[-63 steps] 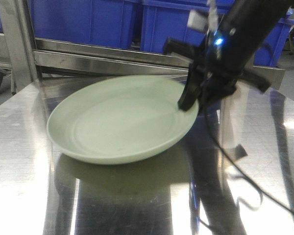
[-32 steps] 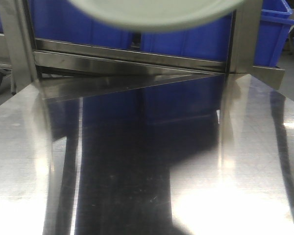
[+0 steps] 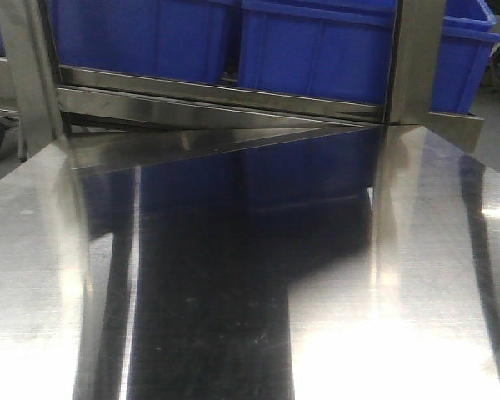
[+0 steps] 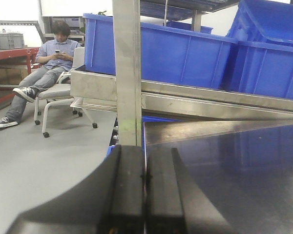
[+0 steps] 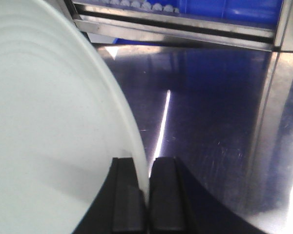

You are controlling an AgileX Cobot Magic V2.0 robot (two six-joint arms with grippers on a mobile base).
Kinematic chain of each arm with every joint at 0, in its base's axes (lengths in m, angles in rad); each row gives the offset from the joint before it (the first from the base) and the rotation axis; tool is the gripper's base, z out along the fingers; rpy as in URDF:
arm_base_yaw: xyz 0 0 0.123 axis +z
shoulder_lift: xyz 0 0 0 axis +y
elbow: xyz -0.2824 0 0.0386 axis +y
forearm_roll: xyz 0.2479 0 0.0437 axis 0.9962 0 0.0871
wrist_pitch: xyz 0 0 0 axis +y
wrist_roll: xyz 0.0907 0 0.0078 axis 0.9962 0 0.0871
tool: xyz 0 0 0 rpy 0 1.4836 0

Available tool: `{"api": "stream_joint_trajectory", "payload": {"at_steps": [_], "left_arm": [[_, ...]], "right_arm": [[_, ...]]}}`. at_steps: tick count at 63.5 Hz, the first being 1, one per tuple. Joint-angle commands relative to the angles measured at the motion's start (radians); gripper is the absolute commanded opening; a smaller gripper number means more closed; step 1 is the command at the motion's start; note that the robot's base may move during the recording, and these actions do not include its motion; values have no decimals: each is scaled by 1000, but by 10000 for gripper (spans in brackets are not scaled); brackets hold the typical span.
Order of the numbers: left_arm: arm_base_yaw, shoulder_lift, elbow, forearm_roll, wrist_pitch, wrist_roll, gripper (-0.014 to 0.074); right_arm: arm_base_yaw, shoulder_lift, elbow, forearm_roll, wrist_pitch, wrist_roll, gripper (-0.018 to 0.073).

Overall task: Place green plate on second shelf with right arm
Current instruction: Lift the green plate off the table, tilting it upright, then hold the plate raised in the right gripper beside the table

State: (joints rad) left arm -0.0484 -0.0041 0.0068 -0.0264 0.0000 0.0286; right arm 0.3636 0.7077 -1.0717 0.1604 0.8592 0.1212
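Blue bins point(image 3: 317, 50) stand behind the steel worktop point(image 3: 233, 333). The right pincer point(image 5: 147, 200) pinches the green plate point(image 5: 49, 122) at its rim; the left pincer point(image 4: 145, 190) is pressed together, empty.

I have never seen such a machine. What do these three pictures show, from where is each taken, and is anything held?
It is a robot with two arms, each ending in a black two-finger gripper with a camera. The front camera shows the shiny steel table and blue plastic bins behind. The left wrist camera shows the left gripper shut, holding nothing. The right wrist camera shows the right gripper clamping the rim of a pale mint-green round plate. The table is bare.
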Motion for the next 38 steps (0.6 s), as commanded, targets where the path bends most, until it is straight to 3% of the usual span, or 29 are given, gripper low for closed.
{"api": "stream_joint_trajectory", "payload": {"at_steps": [1,5,11,21,30,38], "left_arm": [[-2,-16,40,-7,-81,-2,130],[-2,-16,40,-7,-81,-2,130],[-2,-16,40,-7,-81,-2,130],[-2,-16,40,-7,-81,-2,130],[-2,-16,40,-7,-81,-2,130],[-2,-16,40,-7,-81,-2,130]], "right_arm": [[-5,-9,-27,9,-94,7,57],[-5,-9,-27,-3,-98,-2,57],[-5,-13,-11,-115,-166,-12,57],[-20,-72,100,-267,-464,-12,57],[-134,-192,256,-271,-740,-12,57],[-247,-309,377,-271,-836,-16,57]]}}
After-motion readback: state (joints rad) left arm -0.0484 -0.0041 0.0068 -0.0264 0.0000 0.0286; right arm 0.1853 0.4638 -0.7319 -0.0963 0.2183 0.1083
